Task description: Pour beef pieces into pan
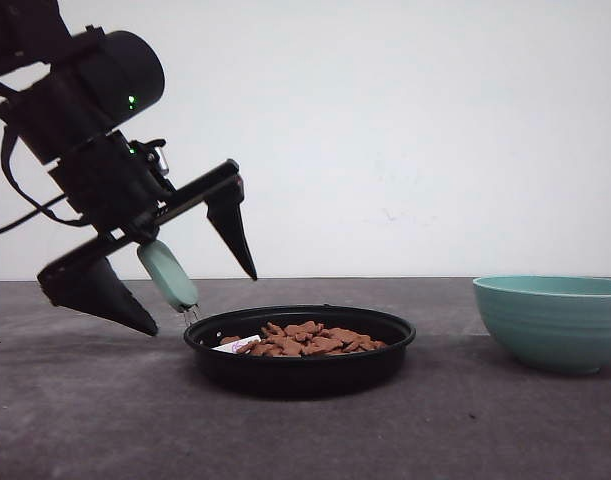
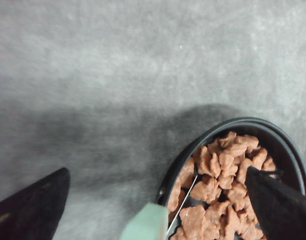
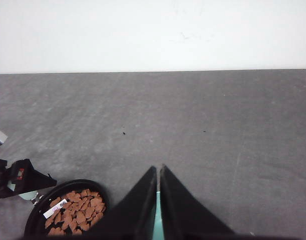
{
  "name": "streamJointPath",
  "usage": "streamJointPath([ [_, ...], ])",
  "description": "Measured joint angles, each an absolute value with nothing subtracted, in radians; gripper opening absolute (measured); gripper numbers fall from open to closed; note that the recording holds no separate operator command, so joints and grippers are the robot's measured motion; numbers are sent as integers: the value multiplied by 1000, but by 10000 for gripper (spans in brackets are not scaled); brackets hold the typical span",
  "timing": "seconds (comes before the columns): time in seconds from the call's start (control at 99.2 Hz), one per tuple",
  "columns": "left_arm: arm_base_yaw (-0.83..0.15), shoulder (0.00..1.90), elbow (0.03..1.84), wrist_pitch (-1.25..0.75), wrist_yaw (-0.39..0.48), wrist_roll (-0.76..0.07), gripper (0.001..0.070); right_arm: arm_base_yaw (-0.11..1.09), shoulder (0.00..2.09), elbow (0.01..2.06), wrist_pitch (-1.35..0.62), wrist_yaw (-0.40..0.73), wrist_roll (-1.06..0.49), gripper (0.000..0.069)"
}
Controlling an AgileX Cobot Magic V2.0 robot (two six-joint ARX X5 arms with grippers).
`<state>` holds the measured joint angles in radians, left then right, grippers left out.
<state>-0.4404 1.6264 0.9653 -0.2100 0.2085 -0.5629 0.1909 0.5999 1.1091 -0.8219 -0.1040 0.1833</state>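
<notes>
Beef pieces lay in the pan; pour apparently finished. Left fingers apart around the handle (9 o'clock); right fingers together. Next: withdraw.

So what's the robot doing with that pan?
The beef pieces are already in the pan on the table. The left tool is open, its fingers either side of the pan's green handle, not gripping it. The teal bowl stands off to the right. The right tool is shut.
</notes>
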Motion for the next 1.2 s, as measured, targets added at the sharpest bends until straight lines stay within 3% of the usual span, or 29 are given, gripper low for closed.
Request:
streamJointPath([
  [0.161,-440,1483,965,-222,99,-556,695,191,600,1109,-822,-104,183,9],
  [0.282,-439,1327,965,-232,62,-511,695,191,600,1109,-818,-104,181,9],
  [0.383,-444,1187,965,-281,-27,-472,670,191,600,1109,-793,-104,167,9],
  [0.444,-451,1093,965,-288,-96,-444,563,191,598,1109,-775,-104,150,9],
  [0.585,-464,868,965,-290,-211,-385,158,191,589,1109,-745,-78,89,9],
  [0.676,-464,753,964,-332,-314,-374,51,191,570,1099,-692,-22,41,9],
  [0.847,-452,587,900,-435,-424,-347,22,191,476,1010,-503,5,-48,9],
  [0.988,-447,543,867,-529,-515,-340,22,191,455,992,-508,4,-72,9],
  [1.2,-447,485,867,-576,-525,-336,22,191,463,981,-527,3,-72,9],
])
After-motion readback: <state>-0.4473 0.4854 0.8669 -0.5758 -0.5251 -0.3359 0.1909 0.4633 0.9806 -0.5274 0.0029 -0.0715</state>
